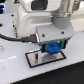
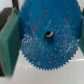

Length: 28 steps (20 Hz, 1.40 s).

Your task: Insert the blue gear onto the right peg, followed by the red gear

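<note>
End effector [image 1: 51, 48] clamped on blue gear [image 2: 47, 36], hanging just over the plate [image 1: 35, 59] at lower centre of the exterior view.

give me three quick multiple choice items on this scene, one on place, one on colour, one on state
1. Where is the gear in the exterior view?
A. lying on the table away from the arm
B. in the gripper, over the plate
C. off the table's edge

2. What colour is the gear?
A. red
B. yellow
C. blue

3. How do the jaws stand?
A. shut on the gear
B. wide open, empty
C. out of view

Answers:
1 B, the gear sits under the arm above the black-bordered plate.
2 C, the wrist view shows a blue toothed disc.
3 A, the pads press on its sides.
</note>
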Tool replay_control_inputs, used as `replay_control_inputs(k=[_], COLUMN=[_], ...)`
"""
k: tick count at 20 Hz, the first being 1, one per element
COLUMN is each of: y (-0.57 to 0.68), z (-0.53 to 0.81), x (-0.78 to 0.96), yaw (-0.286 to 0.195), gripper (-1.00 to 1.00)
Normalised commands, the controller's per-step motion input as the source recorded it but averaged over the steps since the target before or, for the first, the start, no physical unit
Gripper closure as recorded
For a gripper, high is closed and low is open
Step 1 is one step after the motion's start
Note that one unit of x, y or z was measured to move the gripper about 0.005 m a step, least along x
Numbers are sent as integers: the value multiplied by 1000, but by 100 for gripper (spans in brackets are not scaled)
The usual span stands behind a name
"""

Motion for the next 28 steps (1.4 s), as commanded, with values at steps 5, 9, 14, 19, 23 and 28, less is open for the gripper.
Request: replay_control_inputs(k=[5,9,14,19,23,28], y=[24,10,13,7,23,78], z=[-212,27,-111,-203,-135,61], x=[45,268,208,183,109,31], yaw=[0,0,0,0,0,0], gripper=[100,100,100,100,100,-100])
